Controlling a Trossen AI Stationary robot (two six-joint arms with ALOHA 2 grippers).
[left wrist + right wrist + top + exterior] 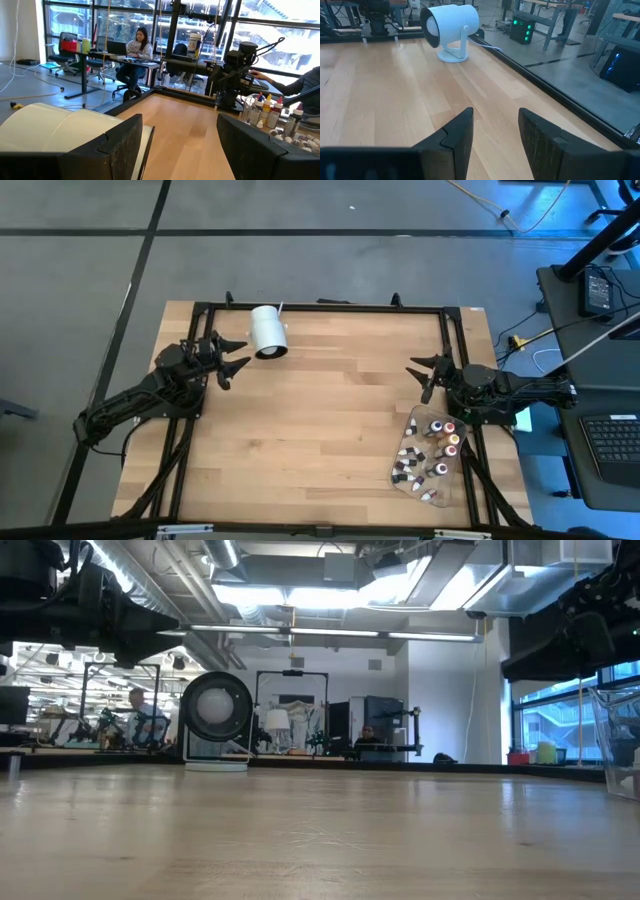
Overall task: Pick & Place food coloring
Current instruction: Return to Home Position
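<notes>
Both grippers empty and part open: left gripper (240, 355) near the white cylinder (268, 332) at far left, right gripper (416, 370) just past the far side of the transparent bin (412, 418). Food coloring bottles (436, 446) sit inside that bin, near right. Homing looks almost done; my call, retract slowly, right arm lifting clear of the bin's rim.

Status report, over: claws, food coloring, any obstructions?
Left claw open, empty, beside white cylinder, not touching. Right claw open, empty, by transparent bin. Food coloring bottles inside bin.
</notes>
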